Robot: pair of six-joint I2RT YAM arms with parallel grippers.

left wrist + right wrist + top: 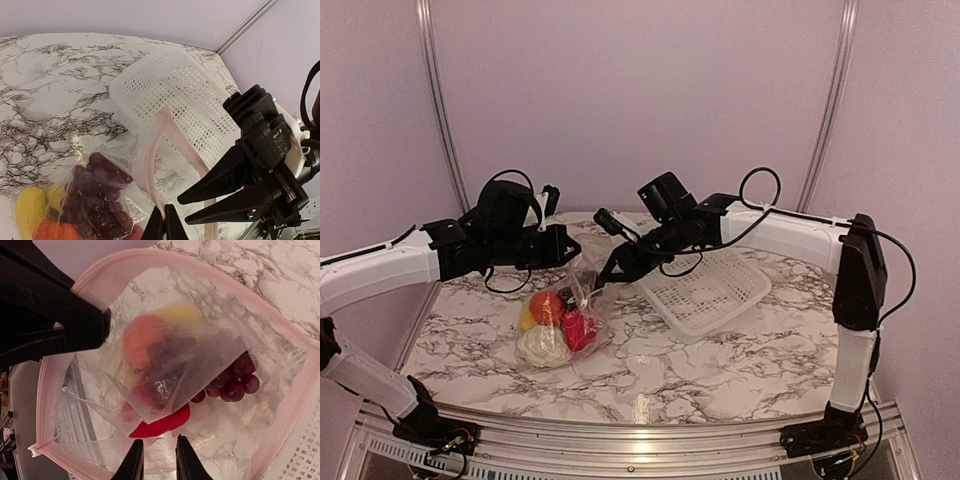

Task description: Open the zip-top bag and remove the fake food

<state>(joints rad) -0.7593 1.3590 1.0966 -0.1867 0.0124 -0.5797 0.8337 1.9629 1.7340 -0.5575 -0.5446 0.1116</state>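
Clear plastic bag point(582, 296) lies on the marble table point(720, 372) just left of the white basket point(706, 290), its mouth gaping and toy food point(552, 325) inside. The left gripper point(161, 226) is clenched on its pink rim. The right gripper point(155, 460) is at the opposite rim; I cannot tell its grip.

our left arm point(380, 270) and right arm point(790, 235) wear smooth white shells, boxy black joints, thin looping black cables point(760, 169) and long, tapered black fingers point(220, 172).

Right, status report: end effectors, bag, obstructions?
Left end effector shut on zip-top bag rim. Right end effector part-open at open mouth. Fake food inside. Basket beside, not blocking.
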